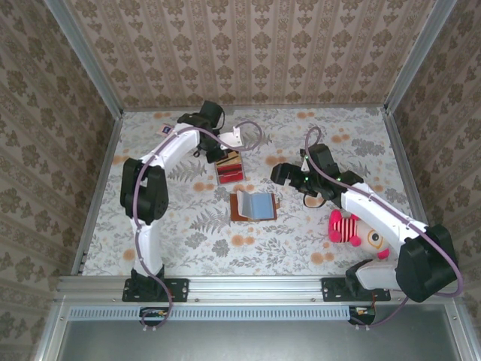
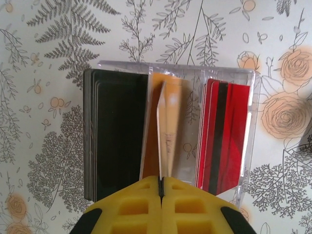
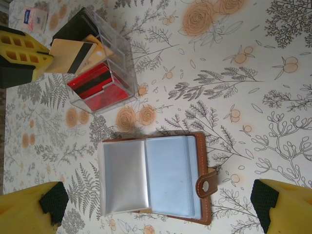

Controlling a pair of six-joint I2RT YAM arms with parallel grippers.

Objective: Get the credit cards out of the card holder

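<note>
free table [image 3: 234, 58] rnd card holder [image 3: 161, 175], clear tray [image 3: 124, 58] & plush toy [image 1: 353, 229] near

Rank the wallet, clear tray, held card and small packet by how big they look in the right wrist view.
1. wallet, though it lies nearest the camera.
2. clear tray.
3. card in the left gripper.
4. packet.
</note>
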